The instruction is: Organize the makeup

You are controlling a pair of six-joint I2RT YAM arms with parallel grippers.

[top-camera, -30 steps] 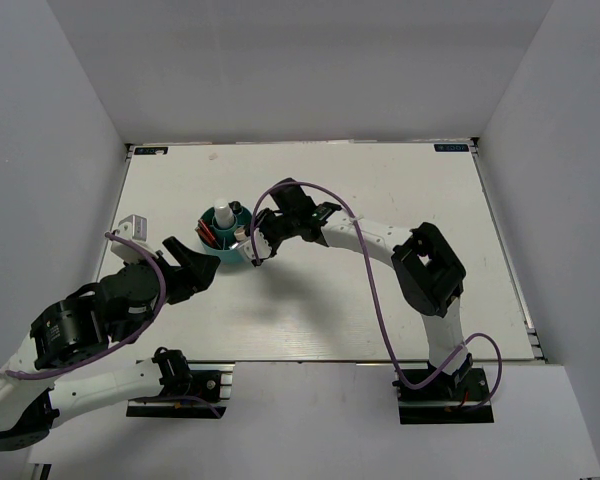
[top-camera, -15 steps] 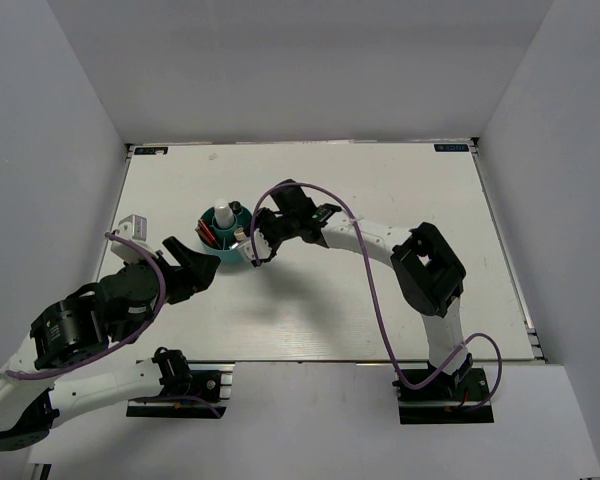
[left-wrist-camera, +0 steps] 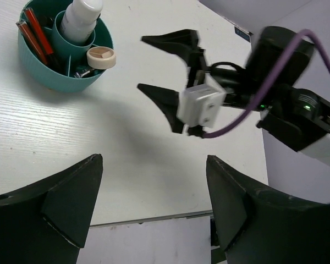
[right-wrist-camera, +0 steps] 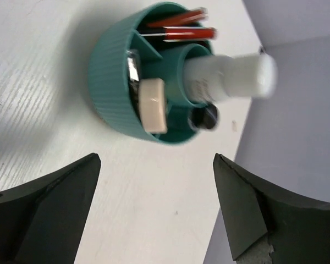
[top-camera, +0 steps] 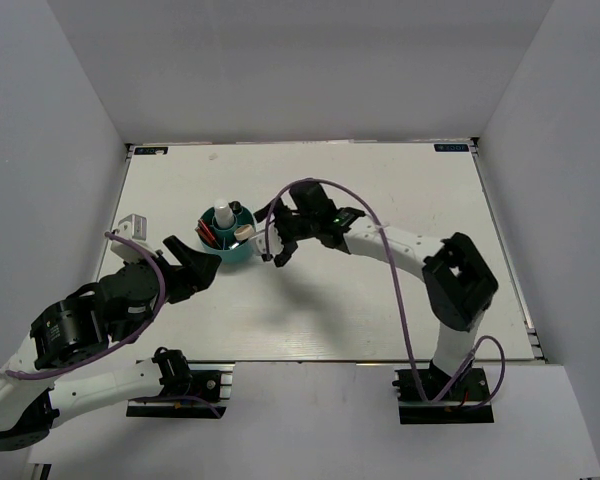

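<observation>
The teal round holder [top-camera: 225,240] stands left of the table's middle. The makeup in it: a white bottle [right-wrist-camera: 231,80] upright in the centre tube, red pencils [right-wrist-camera: 179,27], a small round jar [right-wrist-camera: 154,104] upright and a short black tube [right-wrist-camera: 206,117]. My right gripper [top-camera: 271,240] hangs open just right of the holder, with nothing between its fingers. My left gripper [top-camera: 194,258] is open at the holder's near left, also empty.
The left wrist view shows the holder [left-wrist-camera: 60,60] at upper left and the right gripper [left-wrist-camera: 165,77] above the white table [left-wrist-camera: 99,143]. The right arm's purple cable [top-camera: 380,270] loops over the table's middle. Grey walls close in three sides.
My right gripper has opened wide and drawn back to the right from the holder's rim, and the round jar now rests in the holder. The left arm has stayed put.
</observation>
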